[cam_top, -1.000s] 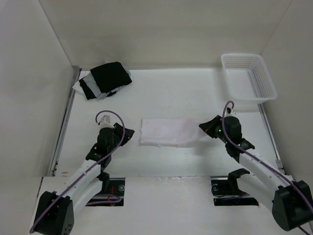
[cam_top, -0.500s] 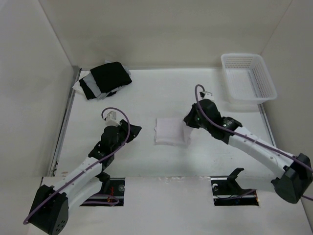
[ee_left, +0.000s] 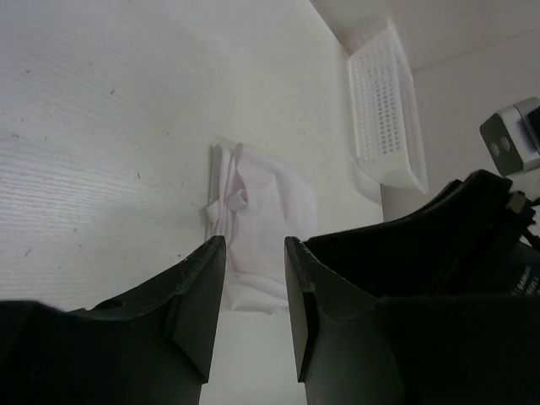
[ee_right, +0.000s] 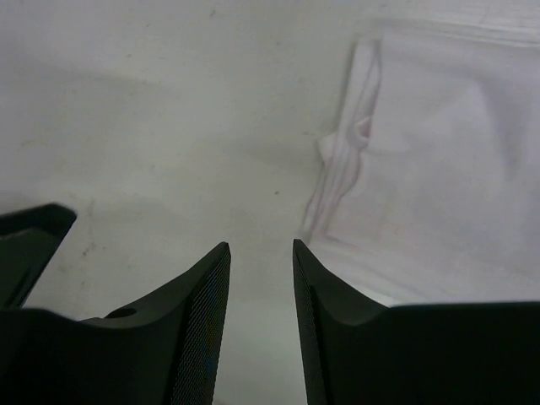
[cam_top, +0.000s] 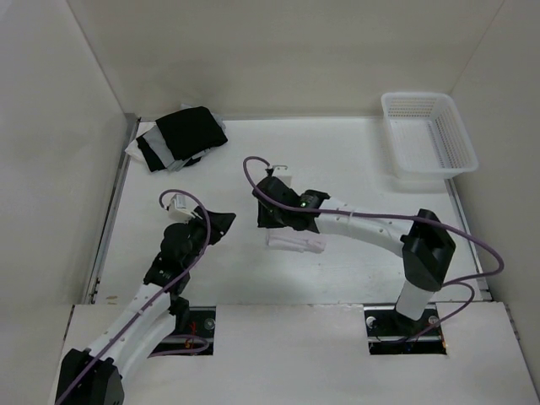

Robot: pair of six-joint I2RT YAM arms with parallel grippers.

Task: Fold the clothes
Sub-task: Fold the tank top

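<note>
At the middle of the table, the right arm reaches from 5 o'clock toward 10 o'clock. Its gripper is parted with nothing between the fingers, over bare tabletop just beside the bunched edge of the folded clothes. The left gripper, at the clothes' 9 o'clock, is likewise partly spread and empty, with bare tabletop between it and them. The top view hides much of the fabric under the right wrist, while the wrist cameras show its crumpled edge, and the left one also shows the basket beyond.
</note>
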